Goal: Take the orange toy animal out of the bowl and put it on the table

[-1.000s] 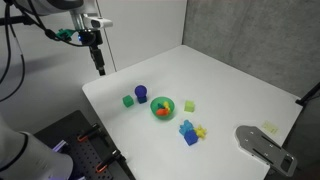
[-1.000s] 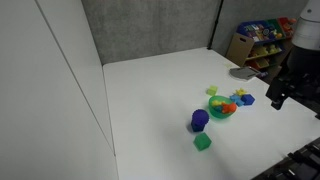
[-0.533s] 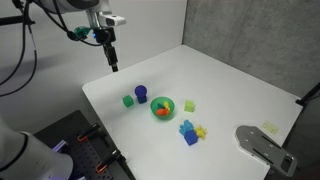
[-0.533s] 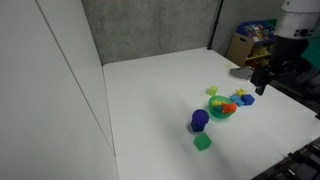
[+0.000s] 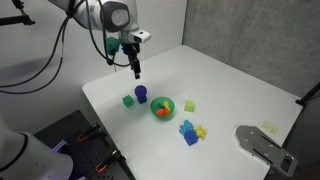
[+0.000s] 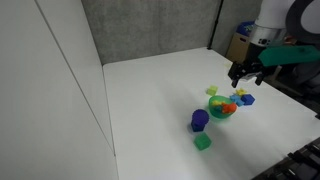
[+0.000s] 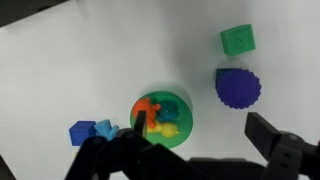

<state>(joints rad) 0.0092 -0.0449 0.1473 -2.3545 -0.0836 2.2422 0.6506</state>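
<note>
The orange toy animal (image 7: 147,110) lies in the green bowl (image 7: 184,106) with a yellow and a teal toy. Both exterior views show the bowl (image 5: 163,107) (image 6: 223,108) on the white table (image 5: 230,90) (image 6: 150,100), with the orange toy (image 5: 163,111) (image 6: 230,107) inside. My gripper (image 5: 136,68) (image 6: 243,77) hangs above the table, off to one side of the bowl and well above it. In the wrist view the gripper (image 7: 198,123) is open and empty, with the bowl by one finger.
A dark purple ball (image 5: 141,94) (image 7: 238,87) and a green cube (image 5: 128,100) (image 7: 237,40) stand near the bowl. A blue toy (image 5: 188,132) (image 7: 83,132), a yellow toy (image 5: 200,130) and a yellow-green piece (image 5: 189,104) lie beside it. A grey object (image 5: 262,145) lies near one table corner.
The arm has swung in from beyond the table edge toward the bowl and now hangs over the table. The toys and the bowl have not moved.
</note>
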